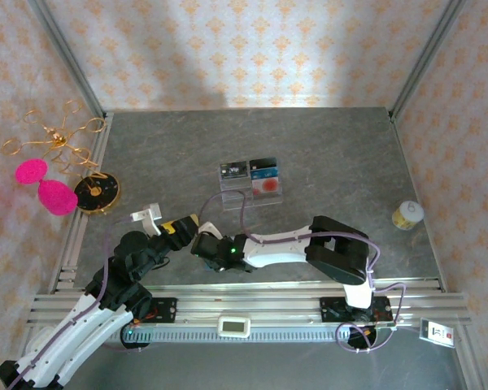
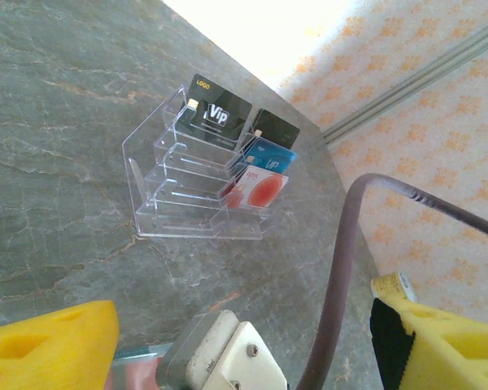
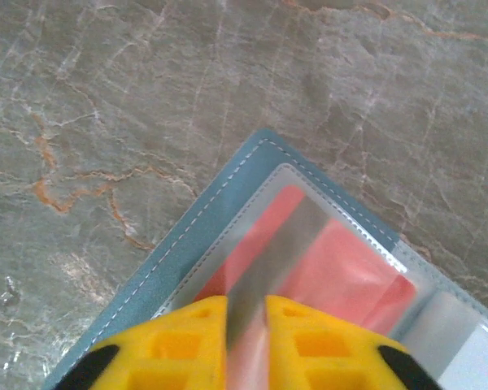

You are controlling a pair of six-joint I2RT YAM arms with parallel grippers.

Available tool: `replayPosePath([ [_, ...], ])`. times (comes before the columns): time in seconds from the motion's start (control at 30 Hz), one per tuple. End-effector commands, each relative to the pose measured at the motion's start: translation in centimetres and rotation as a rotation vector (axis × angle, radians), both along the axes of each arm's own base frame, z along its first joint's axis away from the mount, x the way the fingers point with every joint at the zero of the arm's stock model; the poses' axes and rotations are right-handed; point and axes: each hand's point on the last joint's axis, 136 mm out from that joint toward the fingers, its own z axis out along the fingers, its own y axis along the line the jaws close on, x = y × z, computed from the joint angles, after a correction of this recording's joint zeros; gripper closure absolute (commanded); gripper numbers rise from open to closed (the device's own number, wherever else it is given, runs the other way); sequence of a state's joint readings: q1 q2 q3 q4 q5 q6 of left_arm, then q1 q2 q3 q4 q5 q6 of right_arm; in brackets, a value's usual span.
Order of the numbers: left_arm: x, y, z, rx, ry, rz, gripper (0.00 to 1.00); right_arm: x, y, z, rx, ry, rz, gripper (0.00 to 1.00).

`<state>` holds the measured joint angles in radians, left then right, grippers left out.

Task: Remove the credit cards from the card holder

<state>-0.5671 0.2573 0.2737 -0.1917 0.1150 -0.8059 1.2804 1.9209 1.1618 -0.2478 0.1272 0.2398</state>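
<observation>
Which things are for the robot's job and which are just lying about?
Job: teal-blue folding wallet; red plastic card in its clear pocket; right hand; black, blue and red-printed cards in the clear plastic tray.
Lying about: gold wire stand with pink discs; small pale jar.

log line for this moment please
left jaws open | right jaws shut over red card in card holder | four cards in clear tray

Four cards (image 2: 220,114) stand in one clear tray (image 2: 159,191), one red card (image 3: 342,276) in one card holder (image 3: 187,236).
</observation>
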Motion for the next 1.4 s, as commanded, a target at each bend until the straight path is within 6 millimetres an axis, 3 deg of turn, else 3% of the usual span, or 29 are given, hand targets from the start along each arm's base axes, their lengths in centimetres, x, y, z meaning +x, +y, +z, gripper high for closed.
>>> replayPosePath([
  [0.0,0.0,-0.1,0.5,0.001,-0.016,-0.009,0.19,-1.2,-3.5,-4.6,-0.137,0.07,-0.011,0.94],
  [0.03,0.0,-0.1,0.4,0.003,-0.013,-0.008,0.19,-1.3,-3.2,-4.6,-0.121,0.081,-0.01,0.99],
  [0.17,0.0,-0.2,0.1,0.004,-0.006,-0.015,0.19,-0.9,-2.1,-3.4,-0.045,0.071,-0.013,1.0],
  [0.3,0.1,-0.5,-0.5,-0.004,0.006,-0.024,0.21,0.1,-0.9,-0.5,0.098,0.046,-0.033,1.0],
  [0.43,0.1,-0.9,-2.2,-0.014,0.047,-0.034,0.33,0.4,-0.1,3.2,0.318,0.052,-0.046,1.0],
  [0.53,0.1,-1.1,-3.9,-0.013,0.092,-0.039,0.43,0.4,-0.4,4.2,0.384,0.06,-0.054,1.0],
  [0.73,-0.2,-1.4,-8.4,-0.004,0.208,-0.041,0.65,0.5,-1.4,4.5,0.438,0.071,-0.101,1.0],
  [0.87,-0.6,-1.7,-10.0,-0.001,0.242,-0.059,0.76,0.4,-2.0,4.9,0.485,0.073,-0.13,1.0],
  [1.0,-1.0,-2.6,-10.5,-0.003,0.251,-0.102,0.84,0.4,-2.2,4.8,0.499,0.075,-0.141,1.0],
  [1.13,-1.2,-3.7,-10.1,0.013,0.237,-0.142,0.99,0.3,-2.3,4.5,0.511,0.08,-0.151,1.0],
  [1.37,-1.6,-5.8,-11.1,0.072,0.267,-0.196,1.0,0.2,-2.5,4.3,0.531,0.086,-0.158,1.0],
])
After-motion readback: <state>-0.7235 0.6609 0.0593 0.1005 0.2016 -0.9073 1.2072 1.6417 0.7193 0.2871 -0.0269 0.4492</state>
